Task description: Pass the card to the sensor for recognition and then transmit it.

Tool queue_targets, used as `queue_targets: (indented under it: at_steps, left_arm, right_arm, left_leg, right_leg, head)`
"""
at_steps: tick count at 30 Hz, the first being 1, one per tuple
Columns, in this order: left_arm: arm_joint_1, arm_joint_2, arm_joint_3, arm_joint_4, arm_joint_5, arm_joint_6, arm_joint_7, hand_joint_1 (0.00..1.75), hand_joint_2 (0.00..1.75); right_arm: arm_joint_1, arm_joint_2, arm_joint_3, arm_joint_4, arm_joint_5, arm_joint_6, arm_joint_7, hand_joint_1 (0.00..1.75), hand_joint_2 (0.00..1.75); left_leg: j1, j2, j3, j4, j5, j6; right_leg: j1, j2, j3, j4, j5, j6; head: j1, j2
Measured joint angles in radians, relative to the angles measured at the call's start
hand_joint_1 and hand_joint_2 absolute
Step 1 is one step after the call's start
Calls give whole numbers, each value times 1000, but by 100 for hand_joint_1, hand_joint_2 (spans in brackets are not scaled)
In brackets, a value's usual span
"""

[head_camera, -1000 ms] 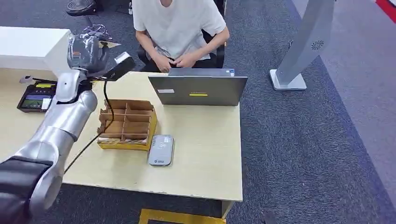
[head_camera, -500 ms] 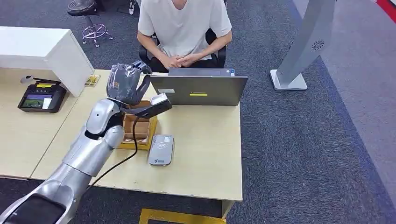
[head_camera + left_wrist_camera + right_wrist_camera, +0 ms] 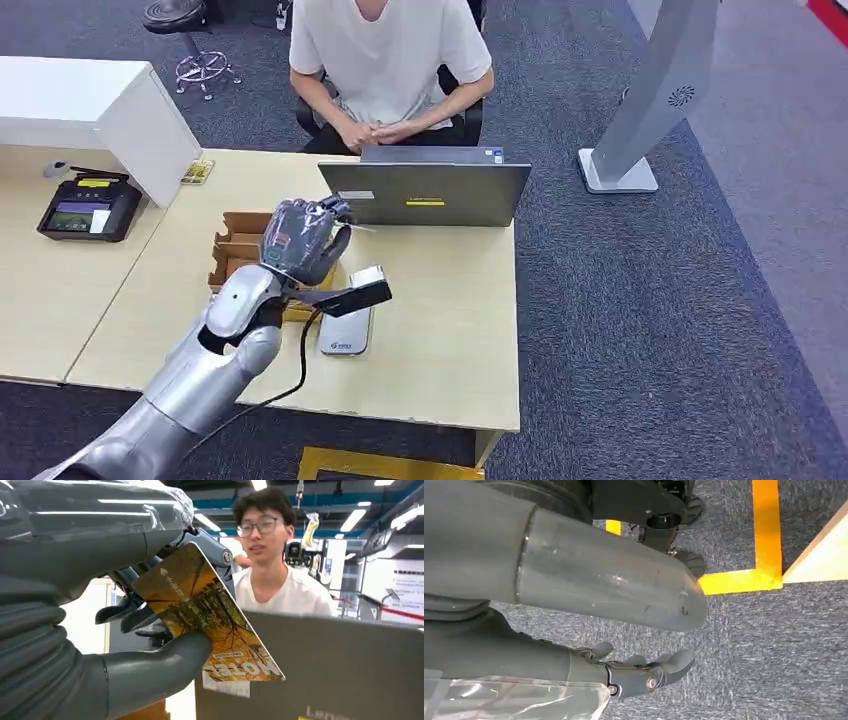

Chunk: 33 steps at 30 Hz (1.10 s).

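My left hand (image 3: 300, 240) hovers over the table, above the right part of the cardboard divider box (image 3: 232, 250) and just behind the grey card reader (image 3: 343, 332). It pinches a card (image 3: 205, 615) with an autumn-tree picture between the thumb and the fingers; the card sticks out toward the laptop (image 3: 430, 195). The wrist camera on that arm covers the reader's far end. My right hand (image 3: 639, 675) hangs beside my body over the carpet, fingers loosely apart, holding nothing.
A person (image 3: 385, 60) sits behind the laptop with hands clasped. A black payment terminal (image 3: 80, 212) and a white box (image 3: 90, 100) stand at the far left. A grey kiosk stand (image 3: 650, 100) is on the carpet to the right. Bare tabletop (image 3: 440, 320) lies right of the reader.
My left arm has swung from the far left, near the white box, rightward and toward me with the card; it is now over the divider box beside the reader.
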Motion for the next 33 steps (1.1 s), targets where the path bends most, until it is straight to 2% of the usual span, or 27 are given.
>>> queue_targets:
  at_steps: [9, 16, 21, 33]
  left_arm:
    - [90, 2, -12, 0, 7, -11, 15, 175, 175]
    - [105, 2, -13, 0, 10, -19, 17, 175, 175]
    - [105, 0, -15, 3, -12, -53, 39, 175, 175]
    - [85, -47, -23, 121, -29, -90, 50, 175, 175]
  right_arm:
    - [18, 0, -29, 1, -18, -3, -17, 0, 0]
    - [23, 0, -35, 1, -18, -3, -18, 0, 0]
    - [24, 0, -36, 1, -17, -3, -17, 0, 0]
    - [23, 0, -36, 1, 0, -1, -12, 0, 0]
  left_leg:
    - [0, 0, 0, 0, 0, 0]
    - [0, 0, 0, 0, 0, 0]
    - [0, 0, 0, 0, 0, 0]
    - [0, 0, 0, 0, 0, 0]
  right_leg:
    - [0, 0, 0, 0, 0, 0]
    - [0, 0, 0, 0, 0, 0]
    - [0, 0, 0, 0, 0, 0]
    - [0, 0, 0, 0, 0, 0]
  head:
    - [0, 0]
    - [0, 0]
    - [0, 0]
    - [0, 0]
